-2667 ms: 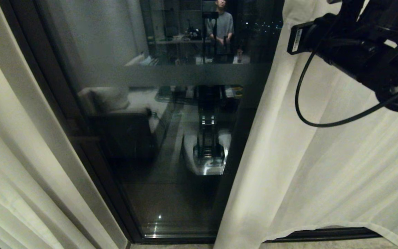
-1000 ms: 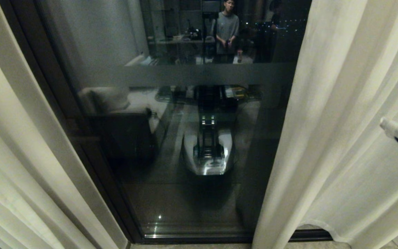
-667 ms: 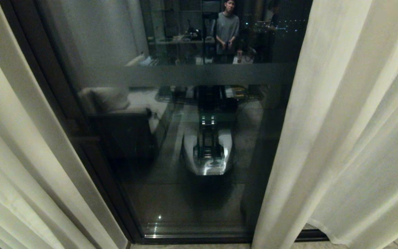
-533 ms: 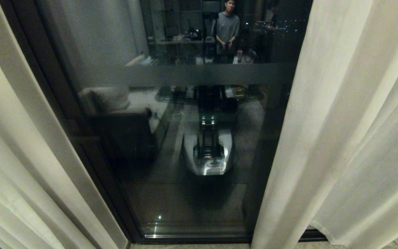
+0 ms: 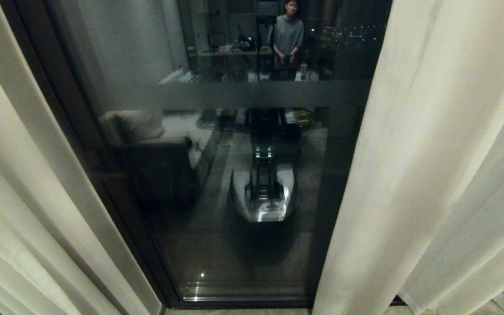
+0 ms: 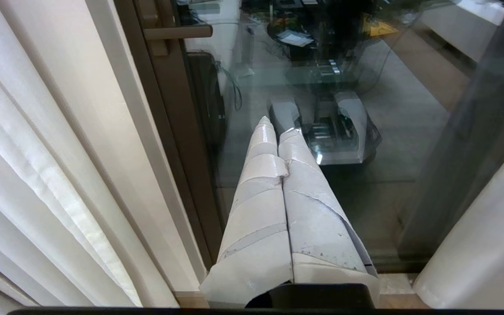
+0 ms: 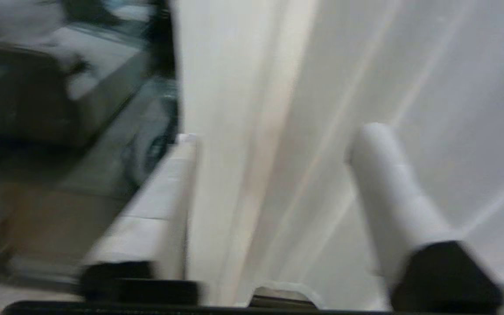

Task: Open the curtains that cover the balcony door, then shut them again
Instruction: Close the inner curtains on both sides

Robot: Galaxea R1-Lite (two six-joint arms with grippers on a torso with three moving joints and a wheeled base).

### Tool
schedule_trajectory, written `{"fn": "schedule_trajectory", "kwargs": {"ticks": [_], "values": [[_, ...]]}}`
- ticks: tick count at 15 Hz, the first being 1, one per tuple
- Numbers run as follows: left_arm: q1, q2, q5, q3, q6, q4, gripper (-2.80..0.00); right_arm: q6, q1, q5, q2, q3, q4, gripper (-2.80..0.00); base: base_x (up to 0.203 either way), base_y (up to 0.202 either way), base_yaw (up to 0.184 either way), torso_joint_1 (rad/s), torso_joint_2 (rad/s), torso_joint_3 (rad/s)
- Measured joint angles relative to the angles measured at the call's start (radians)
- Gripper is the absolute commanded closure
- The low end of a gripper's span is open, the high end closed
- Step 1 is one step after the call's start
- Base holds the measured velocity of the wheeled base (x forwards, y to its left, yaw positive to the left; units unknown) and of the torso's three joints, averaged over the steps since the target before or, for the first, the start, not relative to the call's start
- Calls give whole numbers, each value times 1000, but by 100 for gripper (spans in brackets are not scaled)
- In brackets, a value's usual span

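Observation:
The curtains hang parted in the head view: the left panel and the right panel flank the dark glass of the balcony door, with its frosted band. Neither arm shows there. In the right wrist view my right gripper stands open, its white-wrapped fingers wide apart, with the inner folds of the right panel showing between them; whether the cloth touches them I cannot tell. My left gripper is shut and empty, pointing at the glass beside the left panel.
The door's dark frame runs beside the left panel, with a handle on it. The glass reflects a standing person and my own base. The sill lies at the bottom.
The right arm has dropped out of the head view at the right edge. The right panel, pulled rightward earlier, has drifted back a little to the left. The left gripper has not moved.

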Motion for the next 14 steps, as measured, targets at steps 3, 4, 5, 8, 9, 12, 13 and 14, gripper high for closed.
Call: {"fn": "schedule_trajectory", "kwargs": {"ticks": [3,4,5,8,9,12,13,14], "values": [[0,0,0,0,0,0,0,1,-84,3,-12,70,-35,0,0,0,0,0,0,0],[0,0,0,0,0,0,0,1,-114,4,-20,100,-42,0,0,0,0,0,0,0],[0,0,0,0,0,0,0,5,-143,7,-31,128,-46,0,0,0,0,0,0,0],[0,0,0,0,0,0,0,10,-203,31,-73,163,19,0,0,0,0,0,0,0],[0,0,0,0,0,0,0,9,-210,44,-93,166,54,0,0,0,0,0,0,0],[0,0,0,0,0,0,0,6,-215,50,-177,169,188,0,0,0,0,0,0,0],[0,0,0,0,0,0,0,7,-211,48,-198,169,220,0,0,0,0,0,0,0],[0,0,0,0,0,0,0,11,-201,49,-221,169,234,0,0,0,0,0,0,0]]}}
